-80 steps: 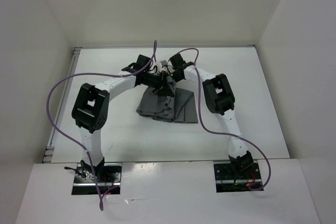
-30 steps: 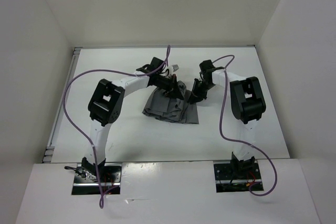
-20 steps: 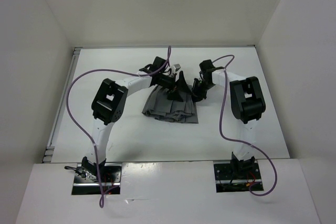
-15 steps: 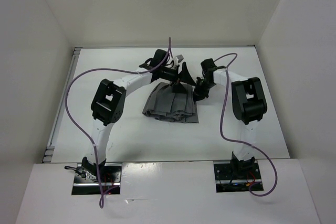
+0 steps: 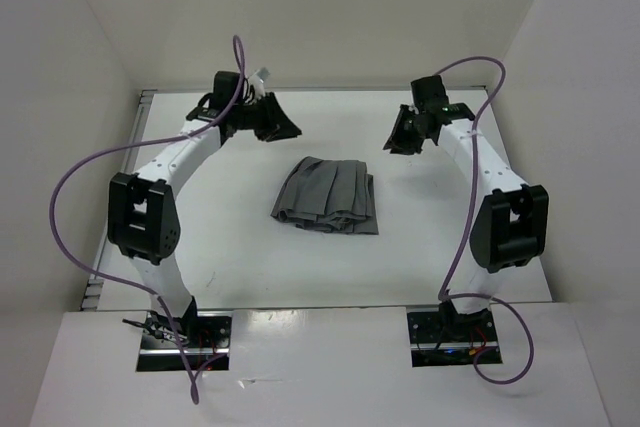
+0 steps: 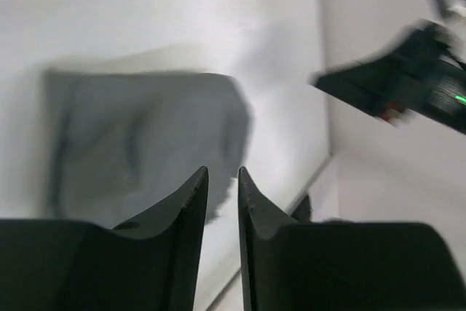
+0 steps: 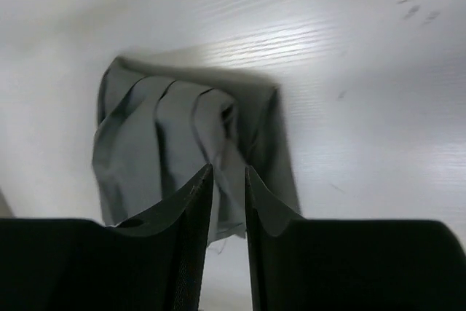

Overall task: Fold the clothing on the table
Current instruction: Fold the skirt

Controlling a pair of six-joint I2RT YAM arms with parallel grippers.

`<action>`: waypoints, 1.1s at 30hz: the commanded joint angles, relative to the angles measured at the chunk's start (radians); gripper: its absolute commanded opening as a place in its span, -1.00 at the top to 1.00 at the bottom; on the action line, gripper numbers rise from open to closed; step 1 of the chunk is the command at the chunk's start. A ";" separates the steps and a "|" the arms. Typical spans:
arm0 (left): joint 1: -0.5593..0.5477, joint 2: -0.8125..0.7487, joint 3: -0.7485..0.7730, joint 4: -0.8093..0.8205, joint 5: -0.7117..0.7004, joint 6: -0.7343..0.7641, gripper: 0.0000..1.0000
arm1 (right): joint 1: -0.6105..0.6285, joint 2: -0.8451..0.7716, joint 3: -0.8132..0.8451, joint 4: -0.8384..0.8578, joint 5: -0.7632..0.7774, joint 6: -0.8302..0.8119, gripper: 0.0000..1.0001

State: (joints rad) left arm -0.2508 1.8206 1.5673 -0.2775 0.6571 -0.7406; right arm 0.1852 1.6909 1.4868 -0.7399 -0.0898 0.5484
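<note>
The clothing (image 5: 326,197), a grey pleated skirt, lies folded in a compact block in the middle of the white table (image 5: 200,237). My left gripper (image 5: 286,128) hovers over the back of the table, a little left of the middle, clear of the skirt. Its jaws stand a narrow gap apart with nothing between them. In the left wrist view the left gripper (image 6: 222,171) looks down on the blurred clothing (image 6: 138,151). My right gripper (image 5: 397,140) hangs at the far right, also apart from the skirt, slightly open and empty. The right wrist view shows the right gripper (image 7: 228,168) above the clothing (image 7: 167,136).
White walls (image 5: 80,67) enclose the table on the left, back and right. Purple cables (image 5: 75,177) loop from both arms. The right arm (image 6: 408,85) shows as a dark blur in the left wrist view. Both arm bases (image 5: 180,332) sit at the near edge.
Both grippers were at the skirt's far edge; the left one let go of it. Both arms have swung up and outward towards the far corners, leaving the skirt flat.
</note>
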 commanded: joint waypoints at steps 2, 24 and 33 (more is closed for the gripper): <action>0.012 0.023 -0.137 -0.043 -0.232 0.087 0.50 | 0.042 0.039 0.047 0.080 -0.300 -0.018 0.41; -0.076 0.056 -0.257 0.054 -0.123 0.037 0.58 | 0.065 0.257 -0.211 0.157 -0.291 -0.016 0.51; -0.096 0.034 -0.257 0.034 -0.094 0.037 0.53 | 0.117 0.081 0.013 0.050 -0.272 -0.016 0.53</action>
State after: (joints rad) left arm -0.3397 1.8866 1.3071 -0.2531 0.5297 -0.6899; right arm 0.2680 1.8927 1.3441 -0.6556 -0.3698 0.5488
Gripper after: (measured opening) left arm 0.233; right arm 0.235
